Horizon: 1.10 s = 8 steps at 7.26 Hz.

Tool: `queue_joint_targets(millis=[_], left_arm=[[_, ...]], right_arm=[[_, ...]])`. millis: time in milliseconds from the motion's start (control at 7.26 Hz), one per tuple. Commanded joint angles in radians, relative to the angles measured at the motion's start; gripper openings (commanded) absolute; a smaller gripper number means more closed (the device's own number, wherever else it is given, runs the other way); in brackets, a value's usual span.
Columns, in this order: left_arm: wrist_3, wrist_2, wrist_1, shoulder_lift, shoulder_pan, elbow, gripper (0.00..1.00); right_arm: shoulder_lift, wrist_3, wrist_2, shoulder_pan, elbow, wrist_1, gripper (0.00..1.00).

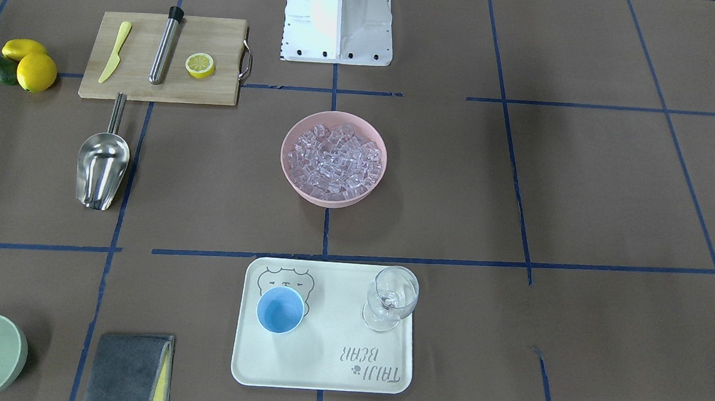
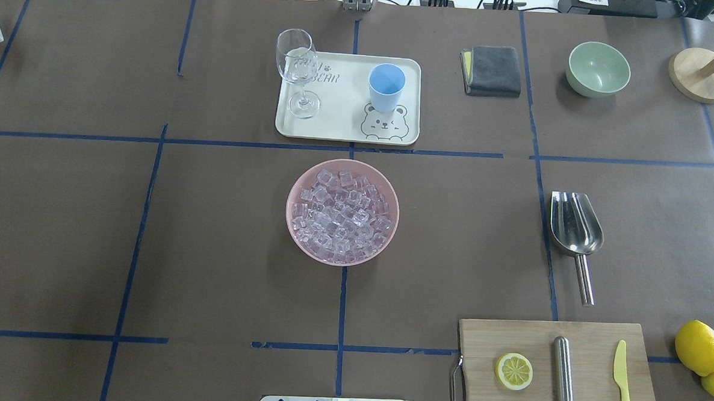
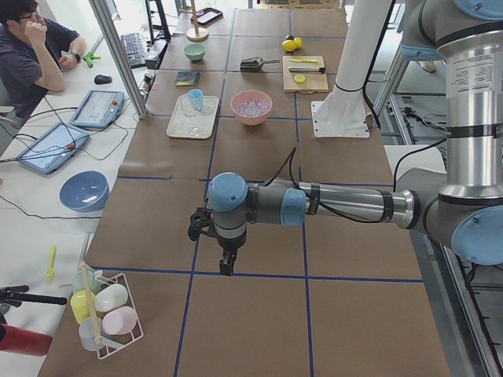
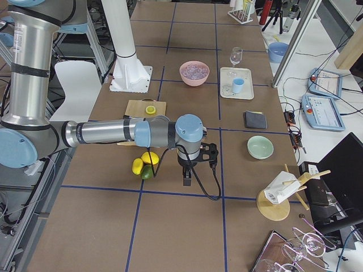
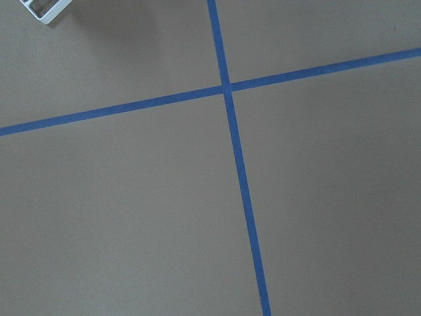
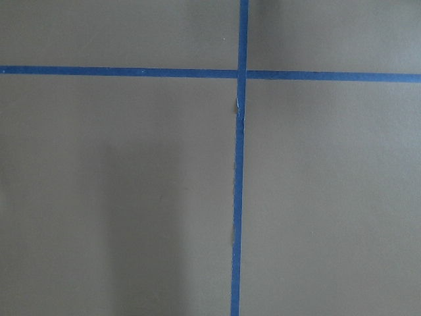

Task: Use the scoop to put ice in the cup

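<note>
The shiny steel scoop with its thin tubular handle (image 2: 574, 228) lies untouched on the robot's right, handle toward the wooden cutting board (image 2: 590, 379) — the right gripper (image 4: 186, 180), hanging well apart from it, should I think pinch across that handle, clear of the board. Clear ice cubes (image 2: 342, 215) fill the pink bowl (image 2: 289, 206) at centre; the small light-blue cup (image 2: 386, 87) stands empty on the cream tray (image 2: 337, 112). Whether the right gripper's jaws or the left gripper (image 3: 226, 265)'s are spread or closed — I cannot tell.

Scoop (image 2: 574, 225): polished steel, mirror-glossy. Ice (image 2: 341, 215): clear and glassy, held in a smooth matt pink bowl (image 2: 291, 228). Cup (image 2: 386, 87): smooth, plastic-looking. Matt brown paper (image 5: 131, 217) with blue tape is seen below left gripper (image 3: 226, 267) and right gripper (image 4: 186, 180). Cutting board (image 2: 591, 361): bare wood grain.
</note>
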Motion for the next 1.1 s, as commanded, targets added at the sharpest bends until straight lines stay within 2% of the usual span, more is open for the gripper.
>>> queue_joint_targets(millis=[0, 551, 965], left_arm=[[0.0, 0.01, -0.002, 0.0, 0.0, -0.002, 1.0], [-0.005, -0.002, -0.002, -0.014, 0.002, -0.007, 1.0], [-0.009, -0.001, -0.005, -0.098, 0.003, 0.01, 1.0]], right_arm=[[0.003, -0.002, 0.0, 0.0, 0.003, 0.002, 1.0], [0.011, 0.009, 0.002, -0.002, 0.013, 0.0, 1.0], [0.009, 0.003, 0.002, 0.0, 0.014, 0.0, 1.0]])
